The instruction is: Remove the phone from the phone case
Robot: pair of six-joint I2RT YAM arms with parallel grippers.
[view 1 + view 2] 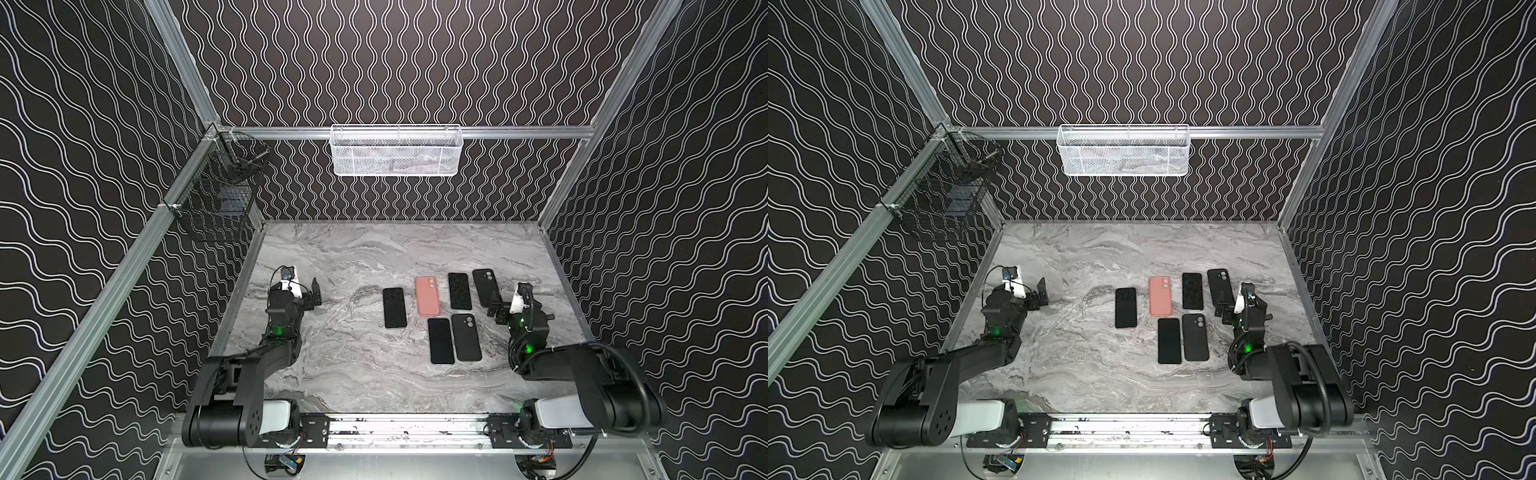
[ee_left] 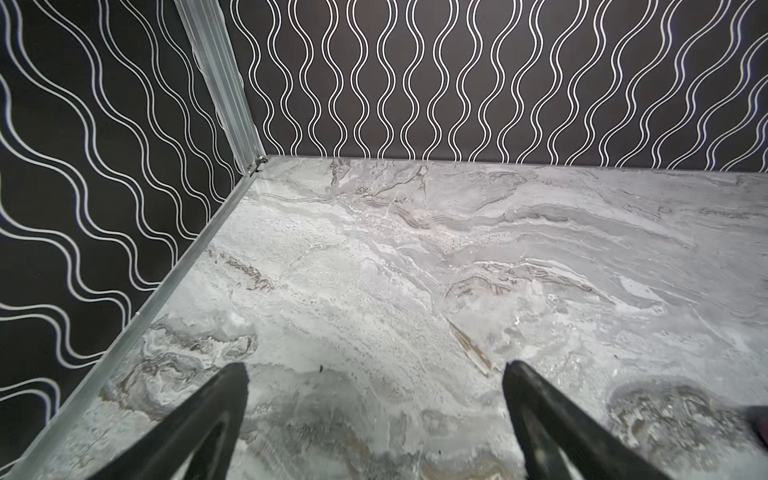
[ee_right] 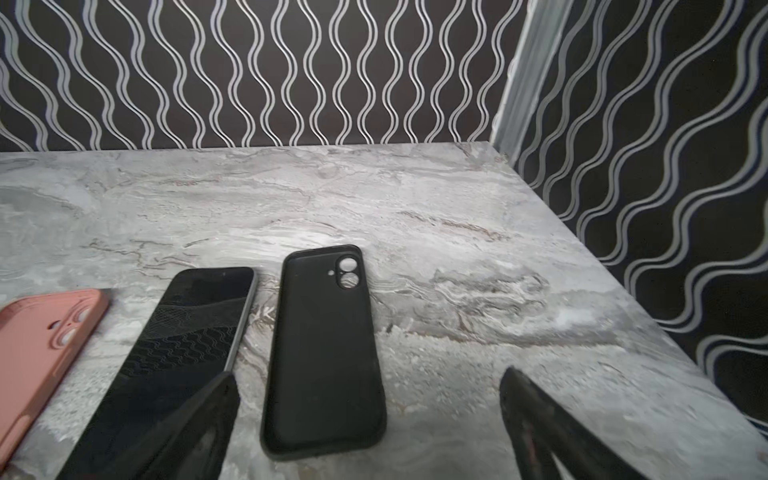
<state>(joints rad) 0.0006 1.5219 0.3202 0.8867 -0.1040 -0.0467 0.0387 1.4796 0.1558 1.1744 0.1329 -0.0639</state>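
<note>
A black wire basket (image 1: 216,203) hangs on the left wall. Below it the left gripper (image 1: 314,296) hovers over the bare marble table (image 1: 332,257), its jaws spread wide with nothing between them, as the left wrist view also shows. A white mesh basket (image 1: 395,150) hangs on the back rail. Right of centre lie six flat items. First is a black phone (image 1: 394,307), screen up, then a pink case (image 1: 427,296), open side up with its camera cutouts toward the far wall; no phone sits inside it. Next come a second black phone (image 1: 459,291) and the far black case (image 1: 485,286), with marble showing through its cutouts. A third black phone (image 1: 441,340) and the near black case (image 1: 466,337) lie closer to the robot. The right gripper (image 1: 497,309) is spread over the far black case's near end, gripping nothing. Any markings are too small to read.
</note>
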